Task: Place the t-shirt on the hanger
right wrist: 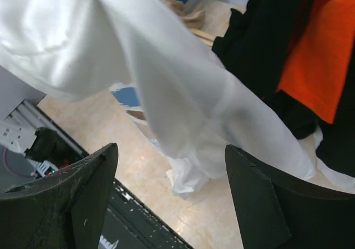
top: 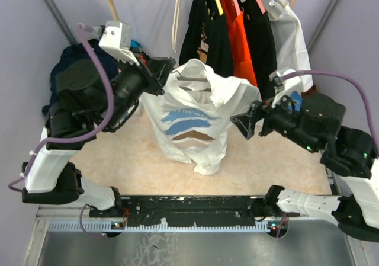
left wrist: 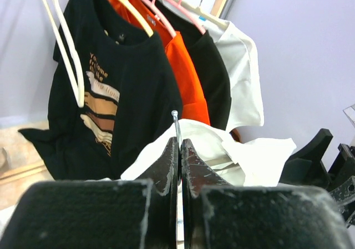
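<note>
The white t-shirt (top: 190,121) with a blue printed graphic hangs over the table, its lower hem bunched on the surface. The hanger's (top: 192,76) pale arms show inside its neck opening. My left gripper (top: 161,71) is shut on the hanger's silver wire hook (left wrist: 176,126), which sticks up between the fingers in the left wrist view, and holds it up. My right gripper (top: 244,122) is open beside the shirt's right shoulder. In the right wrist view, white shirt fabric (right wrist: 166,88) drapes just beyond the spread fingers (right wrist: 252,199), which do not grip it.
A wooden rack at the back holds a black printed shirt (top: 201,35), an orange garment (top: 237,35), another black one (top: 260,47) and a plain white one (top: 293,41). A bare cream hanger (top: 176,23) hangs to their left. Dark navy clothing (top: 71,70) lies at back left.
</note>
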Motion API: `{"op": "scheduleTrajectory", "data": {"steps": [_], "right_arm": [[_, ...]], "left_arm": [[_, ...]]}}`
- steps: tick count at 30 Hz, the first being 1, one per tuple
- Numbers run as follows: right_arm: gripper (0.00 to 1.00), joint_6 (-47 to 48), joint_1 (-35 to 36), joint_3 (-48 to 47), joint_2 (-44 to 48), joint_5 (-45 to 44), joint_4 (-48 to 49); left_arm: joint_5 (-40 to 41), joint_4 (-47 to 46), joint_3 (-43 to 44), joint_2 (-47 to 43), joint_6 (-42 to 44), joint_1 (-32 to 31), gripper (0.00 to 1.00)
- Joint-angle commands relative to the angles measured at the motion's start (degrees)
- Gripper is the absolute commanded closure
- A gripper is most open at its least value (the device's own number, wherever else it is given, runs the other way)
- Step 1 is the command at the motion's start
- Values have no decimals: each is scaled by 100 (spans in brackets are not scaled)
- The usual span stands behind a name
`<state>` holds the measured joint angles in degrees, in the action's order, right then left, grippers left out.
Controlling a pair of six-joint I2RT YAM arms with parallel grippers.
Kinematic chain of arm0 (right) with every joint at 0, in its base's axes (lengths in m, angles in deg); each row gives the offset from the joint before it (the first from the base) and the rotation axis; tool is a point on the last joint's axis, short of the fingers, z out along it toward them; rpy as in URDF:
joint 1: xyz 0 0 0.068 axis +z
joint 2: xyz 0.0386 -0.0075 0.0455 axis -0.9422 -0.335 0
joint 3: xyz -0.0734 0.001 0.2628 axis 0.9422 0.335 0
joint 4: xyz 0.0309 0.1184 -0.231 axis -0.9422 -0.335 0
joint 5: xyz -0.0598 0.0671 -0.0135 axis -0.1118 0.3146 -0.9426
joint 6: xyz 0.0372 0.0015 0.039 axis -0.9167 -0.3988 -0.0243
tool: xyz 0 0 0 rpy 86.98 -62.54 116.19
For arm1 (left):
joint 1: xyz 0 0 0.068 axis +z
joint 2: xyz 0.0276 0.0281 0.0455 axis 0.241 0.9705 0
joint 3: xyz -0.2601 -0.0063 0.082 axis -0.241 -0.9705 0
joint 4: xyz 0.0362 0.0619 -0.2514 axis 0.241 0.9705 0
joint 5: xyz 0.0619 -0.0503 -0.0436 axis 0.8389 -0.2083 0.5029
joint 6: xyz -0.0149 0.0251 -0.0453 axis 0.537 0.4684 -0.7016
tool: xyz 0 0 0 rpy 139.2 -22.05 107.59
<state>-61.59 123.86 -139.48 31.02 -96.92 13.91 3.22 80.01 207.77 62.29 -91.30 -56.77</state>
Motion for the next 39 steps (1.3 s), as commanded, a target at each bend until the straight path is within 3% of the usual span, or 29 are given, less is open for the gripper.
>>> {"op": "scheduleTrajectory", "data": {"steps": [1,6,10,18,26,29,34,35,39], "right_arm": [[22,-64,-34,-210,307,-903,86],[20,-75,-34,-122,446,-1460,-7],[16,-37,-34,9,454,-1338,123],[15,248,-34,711,541,925,1112],[20,266,-34,1218,404,1842,1800],[37,266,-34,1259,285,1924,1916],[95,292,-34,1038,212,1617,1802],[100,291,-33,965,237,1517,1772],[100,301,-30,590,377,1113,1677]], "left_arm": [[-227,313,878,89,649,17,100],[-289,121,688,-328,824,18,100],[-310,7,576,-639,911,21,100],[-196,-46,106,-1049,914,20,100],[-161,-111,-142,-1221,908,17,100],[-149,-164,-180,-1248,946,18,100],[-115,-195,-258,-1287,977,17,100],[-91,-195,-287,-1294,982,13,100],[13,-171,-466,-1331,977,13,100]]}}
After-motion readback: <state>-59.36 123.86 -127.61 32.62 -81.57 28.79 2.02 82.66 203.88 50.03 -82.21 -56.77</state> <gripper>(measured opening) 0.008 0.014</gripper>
